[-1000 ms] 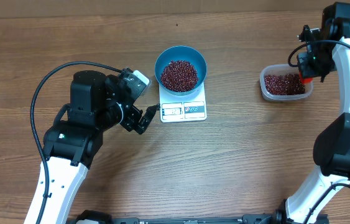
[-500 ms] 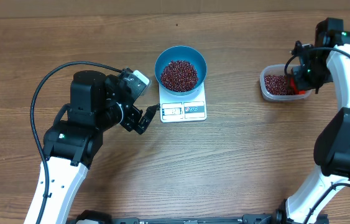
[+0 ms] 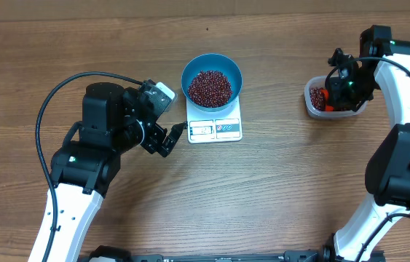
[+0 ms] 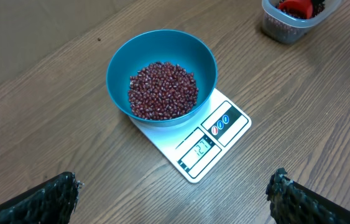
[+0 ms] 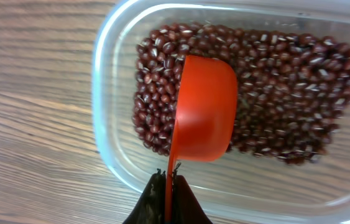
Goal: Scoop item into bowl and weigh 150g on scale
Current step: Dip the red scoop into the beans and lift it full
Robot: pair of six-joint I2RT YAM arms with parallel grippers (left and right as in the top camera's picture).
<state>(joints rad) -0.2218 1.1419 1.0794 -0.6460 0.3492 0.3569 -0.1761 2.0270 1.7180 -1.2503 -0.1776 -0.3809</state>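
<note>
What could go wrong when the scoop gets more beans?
The right hand pinches the red scoop only by its thin handle, so it might twist and drop beans. The clear tub sits apart from the blue bowl, so beans may spill on the way. The bowl already holds a heap; more might be too much.

Overhead top-down; left wrist oblique, shares bowl (image 4: 162, 46) — right wrist close over tub (image 5: 115, 93).

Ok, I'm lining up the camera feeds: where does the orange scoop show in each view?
Overhead: orange scoop at far right, inside the clear tub.
Left wrist: top right corner, in the tub.
Right wrist: centre, over the beans, handle in the shut right pincer.
Shared landmark: the clear tub.
</note>
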